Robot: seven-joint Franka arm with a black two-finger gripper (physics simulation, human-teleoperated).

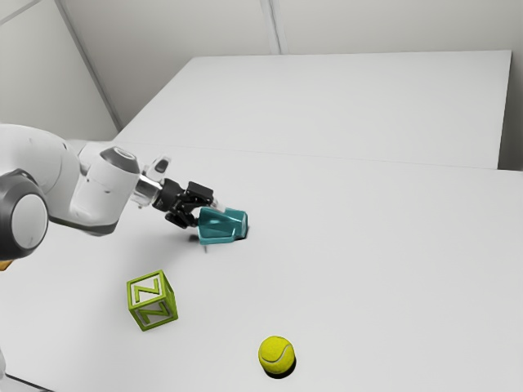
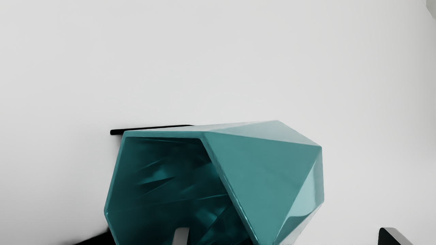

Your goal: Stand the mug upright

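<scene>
"Black two-finger claw (image 1: 206,214) of yours, operator: how does it stand?"

"You have it spread, with a wide gap between the fingertips. It is down by the table, at the open end of the mug, and you aren't pinching anything with it."

"And your mug?"

"Your teal, faceted, glossy mug (image 1: 222,226) lies on its side on the smooth white table (image 1: 368,245) — not upright. Its mouth faces the claw, and its closed end points toward the exterior view's right."

"What do you get from the wrist view?"

"You look partly into the dark hollow of the mug. One fingertip (image 2: 181,237) of your claw (image 2: 287,236) overlaps that opening. The other stands out past the mug's outer wall, with bare table showing between. So part of the mug sits between your two fingers, but they don't close on it from both sides. Whether the first fingertip reaches inside the rim or only stands before it, you can't tell."

"Your arm?"

"Your white arm (image 1: 94,192) with grey joint covers comes in from the exterior view's left and slants down to the mug."

"Anything else on your table?"

"Two things, nearer the exterior camera and well apart from your mug: a lime-green letter block (image 1: 152,300) marked with a Z, and, farther toward the exterior view's right, a fuzzy yellow tennis ball (image 1: 276,354) — each resting on the tabletop."
</scene>
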